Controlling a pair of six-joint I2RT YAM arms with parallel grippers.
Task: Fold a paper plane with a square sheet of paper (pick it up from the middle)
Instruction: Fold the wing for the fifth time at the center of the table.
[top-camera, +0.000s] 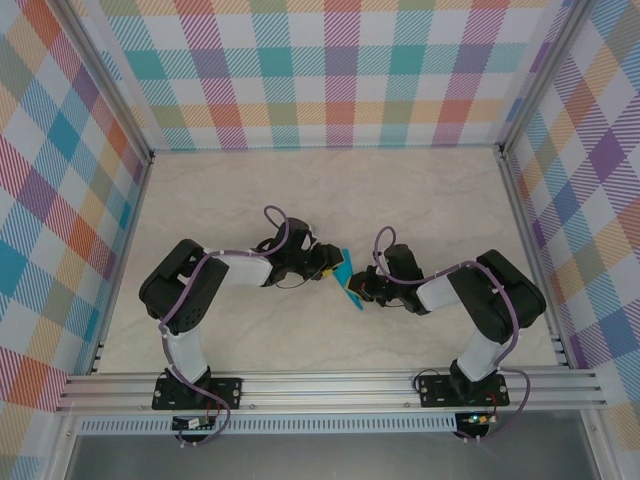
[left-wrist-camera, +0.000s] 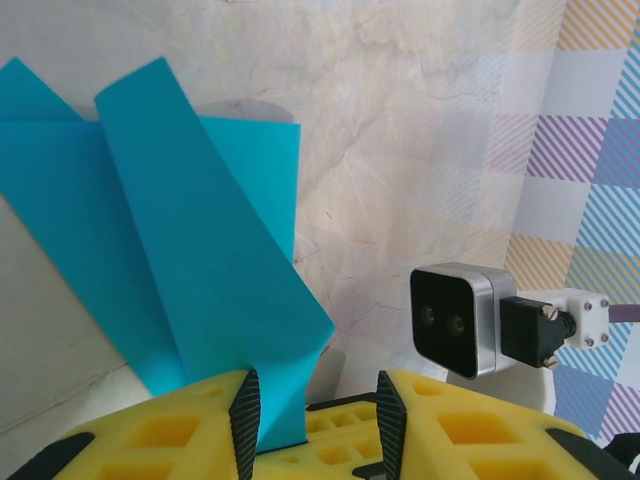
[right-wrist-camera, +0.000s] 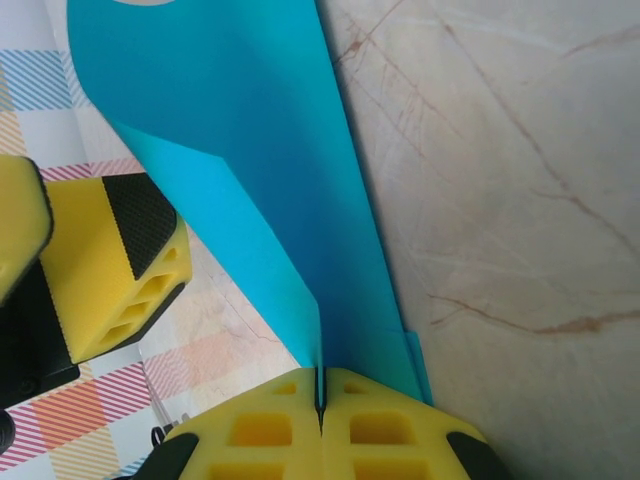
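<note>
Top external view: teal paper sheet (top-camera: 344, 272) is mid-bench, a bit toward 6 o'clock of the bench (top-camera: 300, 190) centre, between both arms. L tool (top-camera: 325, 268) is at its 9 o'clock, R tool (top-camera: 362, 292) at its 4 o'clock.

Right wrist view: R tool's jaws are pressed together w/ an edge of the sheet pinched in the seam. The paper rises from there toward 12 o'clock, curved, not flat.

Left wrist view: L tool's jaws are part spread. A folded strip of the sheet runs down btwn them, lying against the 9 o'clock pad (left-wrist-camera: 246, 420), w/ a clear gap to the other pad, so no pinch there. One long flap lies across a wider panel, edges not lined up. Can't tell if any corner touches the bench.

Step, as I read it: early-to-mid fold, R arm anchoring, L arm abt to take the flap. No dart shape yet. Next move prob. needs the L jaws to close on the strip w/o dragging it, then line the flap up w/ the panel under it & press flat. Thin paper, so a skewed grip = crooked crease.
</note>
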